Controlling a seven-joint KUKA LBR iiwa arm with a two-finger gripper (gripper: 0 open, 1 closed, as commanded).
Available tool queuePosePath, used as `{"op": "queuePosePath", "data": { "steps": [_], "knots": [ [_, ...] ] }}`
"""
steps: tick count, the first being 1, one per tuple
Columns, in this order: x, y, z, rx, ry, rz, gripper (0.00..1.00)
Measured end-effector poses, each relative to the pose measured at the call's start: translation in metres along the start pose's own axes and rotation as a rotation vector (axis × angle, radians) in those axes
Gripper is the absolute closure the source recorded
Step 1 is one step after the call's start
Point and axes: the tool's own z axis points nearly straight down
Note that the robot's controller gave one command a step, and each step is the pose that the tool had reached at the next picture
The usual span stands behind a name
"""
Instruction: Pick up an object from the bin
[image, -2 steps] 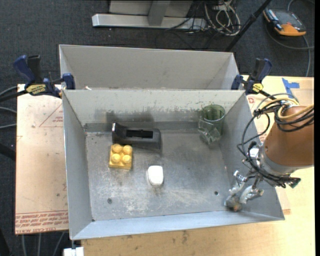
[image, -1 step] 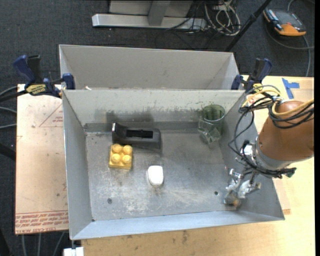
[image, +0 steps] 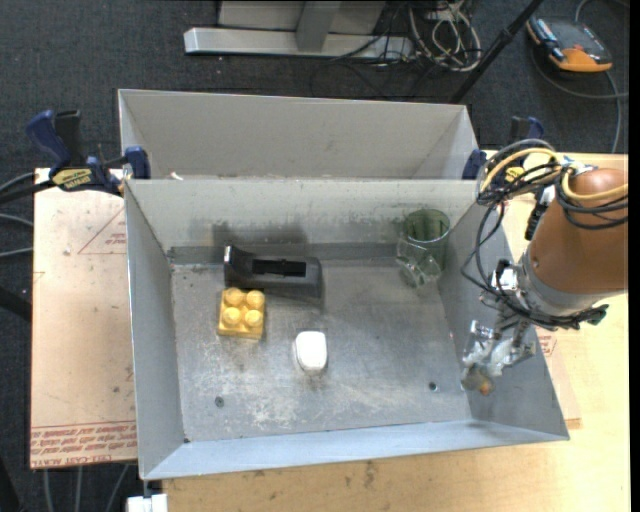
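Grey metal bin, four loose things on its floor, none heaped.

End effector: at the right side of the bin, low over the sloping right wall, close to the front right corner of the floor. Whether it is apart or together: cannot tell, as the tip is a small pale tangle of metal seen from above. Nothing visibly gripped.

Arm: enters from the right, with the orange-brown cover above the rim and bundled cables looping off its upper side.

Contents, left to right:
- Yellow toy brick, studs up, left half of the floor, lying flat.
- Black tool, long and blocky, lying along the foot of the back wall; its near edge is just beside the brick's back edge. Whether they touch, cannot tell.
- White lump, small and rounded, near the middle of the floor, just right of and in front of the brick, apart from it.
- Greenish glass tumbler, clear, in the back right corner against the wall, seemingly tilted.

The tumbler and the white lump are the things nearest the end effector, and both are well apart from it. The tumbler lies behind it, the lump to its left across bare floor.
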Motion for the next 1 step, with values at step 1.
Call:
{"op": "queuePosePath", "data": {
  "steps": [1],
  "knots": [
    [-0.006, -0.0074, 0.0037, 0.021, -0.001, -0.003, 1.0]
  ]
}}
